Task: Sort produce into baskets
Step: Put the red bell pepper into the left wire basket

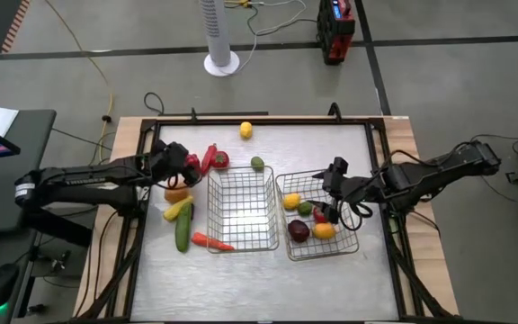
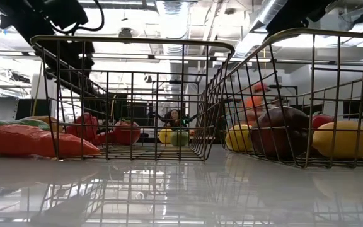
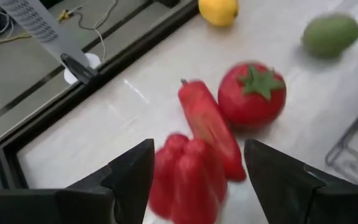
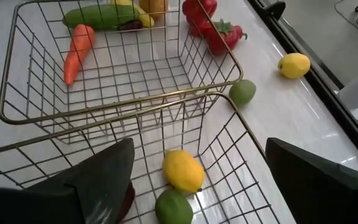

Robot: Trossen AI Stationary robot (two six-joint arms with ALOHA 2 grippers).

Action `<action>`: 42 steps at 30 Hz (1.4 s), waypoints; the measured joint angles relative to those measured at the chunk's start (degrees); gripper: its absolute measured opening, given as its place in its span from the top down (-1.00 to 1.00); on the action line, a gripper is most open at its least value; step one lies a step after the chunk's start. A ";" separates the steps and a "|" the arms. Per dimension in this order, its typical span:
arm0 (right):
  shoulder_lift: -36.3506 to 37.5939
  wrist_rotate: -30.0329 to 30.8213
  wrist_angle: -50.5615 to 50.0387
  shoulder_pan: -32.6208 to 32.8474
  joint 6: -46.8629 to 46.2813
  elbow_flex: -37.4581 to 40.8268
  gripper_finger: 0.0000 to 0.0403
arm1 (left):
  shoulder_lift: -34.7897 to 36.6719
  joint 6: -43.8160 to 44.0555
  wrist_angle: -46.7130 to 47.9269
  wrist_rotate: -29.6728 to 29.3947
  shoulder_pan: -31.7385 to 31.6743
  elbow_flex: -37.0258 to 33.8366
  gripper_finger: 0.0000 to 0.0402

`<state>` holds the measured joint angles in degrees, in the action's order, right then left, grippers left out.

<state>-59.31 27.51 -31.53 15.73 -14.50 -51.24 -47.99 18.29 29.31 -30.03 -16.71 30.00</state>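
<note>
two wire baskets side by side on the bench, one bare, one part filled.
i see the left gripper [image 3: 194,171] spread wide over a red pepper [image 3: 185,180] just left of the empty basket [image 1: 241,209]. my right gripper [image 4: 194,180] is wide too, above the right basket [image 1: 317,216], which holds a lemon [image 4: 183,170], a lime [image 4: 173,206] and a dark plum [image 1: 299,231]. a carrot [image 1: 211,241] lies at the empty basket's near left corner.
</note>
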 joint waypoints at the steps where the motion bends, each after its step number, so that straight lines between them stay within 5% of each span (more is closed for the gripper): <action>1: -0.01 0.00 0.06 0.00 0.02 0.00 -0.93 | 0.00 -0.14 -0.70 -0.01 -0.43 -0.12 -0.23; 9: -0.02 1.66 1.27 0.00 0.91 0.00 -0.93 | -4.96 -2.77 -3.95 2.69 -4.06 -0.22 -0.58; 17: 0.07 2.34 6.46 -0.13 2.46 3.16 -0.93 | -16.63 -5.58 -7.96 8.75 -9.39 -0.18 -0.61; 26: 0.13 2.37 7.57 -0.13 3.06 3.96 -0.93 | -23.61 -4.86 -6.99 10.09 -12.00 -0.20 -0.60; 35: 0.13 2.43 9.31 -0.94 4.22 3.96 -0.93 | -22.41 -4.08 -1.75 10.65 -11.11 1.36 -0.25; 42: 0.13 0.77 12.51 -5.77 8.99 3.96 -0.93 | -18.64 -6.13 2.34 4.98 -11.19 8.35 -0.26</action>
<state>-59.18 28.28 -19.02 9.95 -5.51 -47.29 -66.63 12.16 31.65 -25.05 -27.90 38.35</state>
